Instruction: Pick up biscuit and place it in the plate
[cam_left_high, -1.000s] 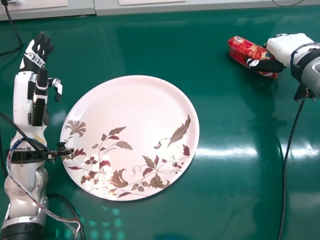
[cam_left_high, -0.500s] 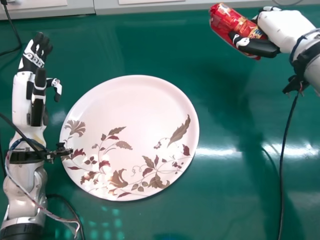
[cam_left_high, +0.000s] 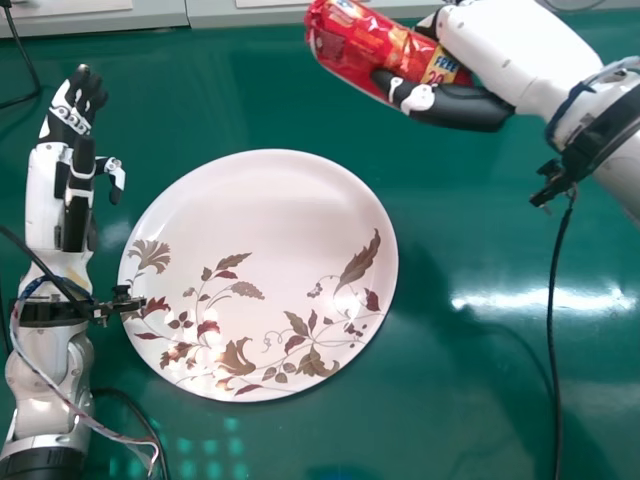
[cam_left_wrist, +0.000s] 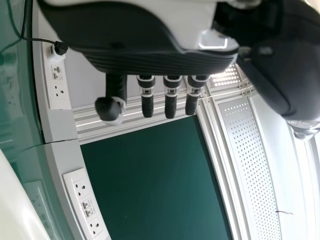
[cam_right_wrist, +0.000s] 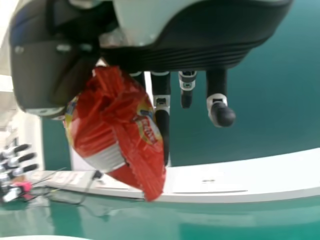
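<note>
red biscuit packet in right robot hand, apart from patterned plate

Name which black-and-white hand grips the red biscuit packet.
The right hand, upper right in the head view: it clasps the packet, while the left hand, fingers extended, holds nothing.

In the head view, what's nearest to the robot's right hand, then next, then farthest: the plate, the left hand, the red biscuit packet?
From the right hand:
1. Red biscuit packet: held in it.
2. Plate: left of the middle.
3. Left hand: at the far left side.
</note>
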